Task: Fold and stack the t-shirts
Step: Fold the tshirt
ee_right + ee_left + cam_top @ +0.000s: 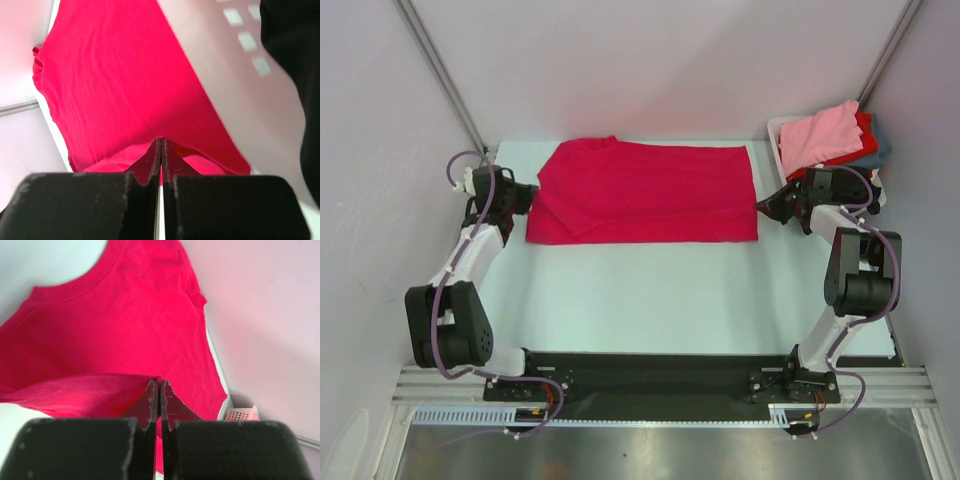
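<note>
A crimson-magenta t-shirt (650, 190) lies spread across the far half of the table, its near edge folded over. My left gripper (534, 190) is shut on the shirt's left edge; the left wrist view shows the cloth (115, 330) pinched at the fingertips (159, 385). My right gripper (760, 207) is shut on the shirt's right edge; the right wrist view shows the cloth (120, 75) pinched at its tips (161, 142). A light pink t-shirt (820, 135) tops a pile with red (863, 130) and grey-teal (880, 145) shirts.
The pile sits in a white basket (778, 130) at the far right corner, also seen in the left wrist view (240, 414). Pale walls close in the left, far and right sides. A black base plate (650, 375) runs along the near edge.
</note>
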`<action>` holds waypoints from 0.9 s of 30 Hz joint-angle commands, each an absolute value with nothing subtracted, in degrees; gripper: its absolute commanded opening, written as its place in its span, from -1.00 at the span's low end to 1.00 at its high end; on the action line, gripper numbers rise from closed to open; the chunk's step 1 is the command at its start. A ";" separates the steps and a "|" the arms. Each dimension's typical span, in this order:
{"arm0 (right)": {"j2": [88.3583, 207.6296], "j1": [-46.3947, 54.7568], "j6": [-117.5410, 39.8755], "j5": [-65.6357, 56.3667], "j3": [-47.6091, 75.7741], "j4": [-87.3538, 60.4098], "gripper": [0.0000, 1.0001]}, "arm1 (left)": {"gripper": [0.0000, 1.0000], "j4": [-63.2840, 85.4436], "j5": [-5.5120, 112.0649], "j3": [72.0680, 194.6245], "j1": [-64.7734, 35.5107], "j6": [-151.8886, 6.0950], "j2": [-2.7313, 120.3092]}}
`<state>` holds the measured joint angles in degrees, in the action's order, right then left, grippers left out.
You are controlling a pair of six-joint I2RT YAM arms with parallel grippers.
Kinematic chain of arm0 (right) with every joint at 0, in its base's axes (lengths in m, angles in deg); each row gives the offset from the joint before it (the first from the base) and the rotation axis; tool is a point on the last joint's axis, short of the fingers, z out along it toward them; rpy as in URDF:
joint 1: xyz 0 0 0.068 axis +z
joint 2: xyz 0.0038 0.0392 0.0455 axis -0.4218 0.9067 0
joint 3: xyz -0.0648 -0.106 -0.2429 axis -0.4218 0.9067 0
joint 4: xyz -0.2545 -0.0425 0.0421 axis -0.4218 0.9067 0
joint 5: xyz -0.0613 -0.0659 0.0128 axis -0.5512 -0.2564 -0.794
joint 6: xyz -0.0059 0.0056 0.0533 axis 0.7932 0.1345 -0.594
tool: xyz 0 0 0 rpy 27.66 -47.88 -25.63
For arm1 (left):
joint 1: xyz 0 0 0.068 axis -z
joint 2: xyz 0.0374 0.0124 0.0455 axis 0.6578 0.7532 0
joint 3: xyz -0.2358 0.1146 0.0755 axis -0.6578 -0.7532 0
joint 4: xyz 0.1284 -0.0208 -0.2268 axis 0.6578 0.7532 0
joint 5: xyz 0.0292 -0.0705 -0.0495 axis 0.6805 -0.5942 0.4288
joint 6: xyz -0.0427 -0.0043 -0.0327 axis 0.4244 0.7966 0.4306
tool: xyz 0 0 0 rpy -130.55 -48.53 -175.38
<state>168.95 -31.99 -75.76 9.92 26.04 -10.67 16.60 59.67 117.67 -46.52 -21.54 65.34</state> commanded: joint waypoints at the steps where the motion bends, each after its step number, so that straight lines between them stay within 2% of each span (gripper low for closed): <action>1: 170.88 -32.42 -76.40 9.52 22.22 -13.10 -1.00 | -0.99 13.45 60.39 123.40 -45.00 -22.34 67.75; 14: 175.28 -32.86 -76.93 9.26 19.85 -13.54 -1.00 | -0.99 13.36 60.57 134.91 -43.50 -22.51 79.18; 27: 178.09 -32.86 -76.67 6.10 17.21 -15.30 -1.00 | -0.99 13.27 60.13 141.07 -43.15 -21.46 87.09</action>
